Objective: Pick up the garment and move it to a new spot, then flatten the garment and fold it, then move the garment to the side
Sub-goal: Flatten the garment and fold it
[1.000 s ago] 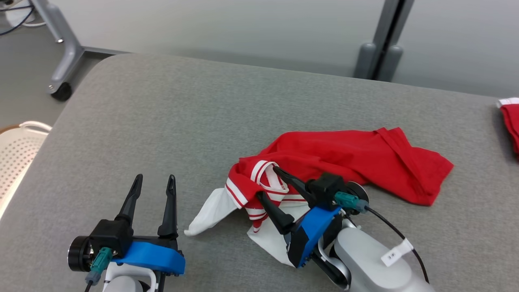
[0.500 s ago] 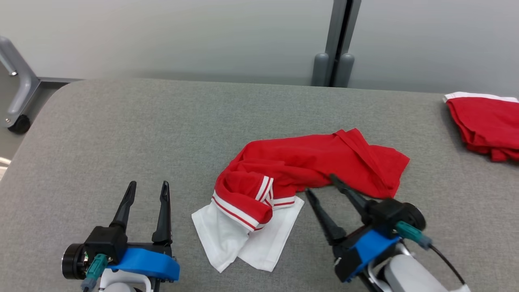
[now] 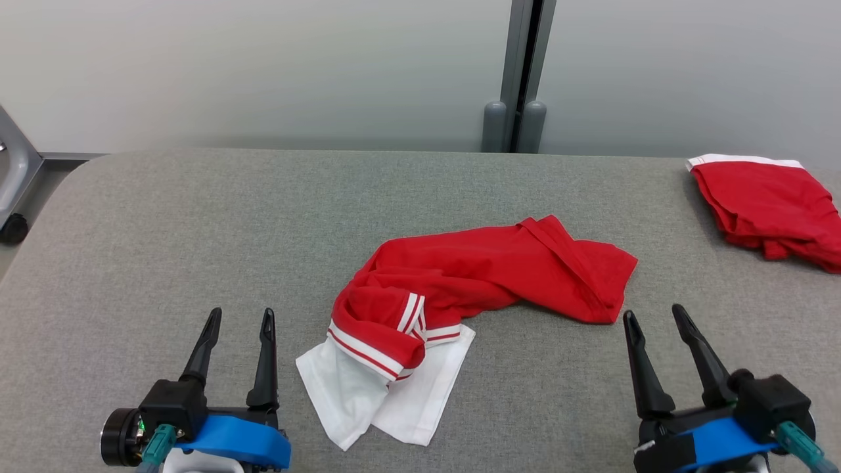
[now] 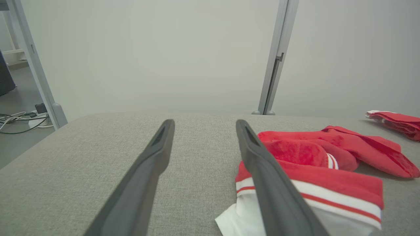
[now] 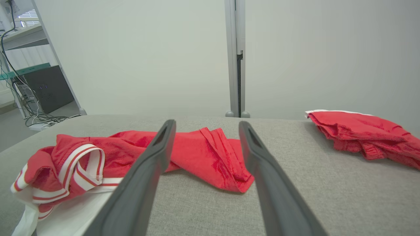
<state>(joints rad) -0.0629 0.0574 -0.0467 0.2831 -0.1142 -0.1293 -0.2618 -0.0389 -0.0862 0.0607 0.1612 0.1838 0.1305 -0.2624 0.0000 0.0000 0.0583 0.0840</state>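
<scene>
A crumpled red garment (image 3: 486,269) with white striped trim and white panels lies loose in the middle of the grey padded table (image 3: 197,230). It also appears in the left wrist view as the garment (image 4: 321,164) to the right of the fingers, and in the right wrist view as the garment (image 5: 203,154) ahead and to the left. My left gripper (image 3: 238,316) stands open at the near left, apart from the cloth, with nothing between its fingers. At the near right my right gripper (image 3: 655,316) is open too, clear of the garment's right end.
A second red garment (image 3: 769,203) with a white edge lies at the table's far right; it shows as the second garment (image 5: 364,134) in the right wrist view. A grey post (image 3: 519,72) stands behind the table against a pale wall. A wheeled frame leg (image 3: 13,197) stands at the left.
My right gripper has let go of the garment's striped part and drawn back to the near right. The garment still lies crumpled on the table. The head camera has swung right.
</scene>
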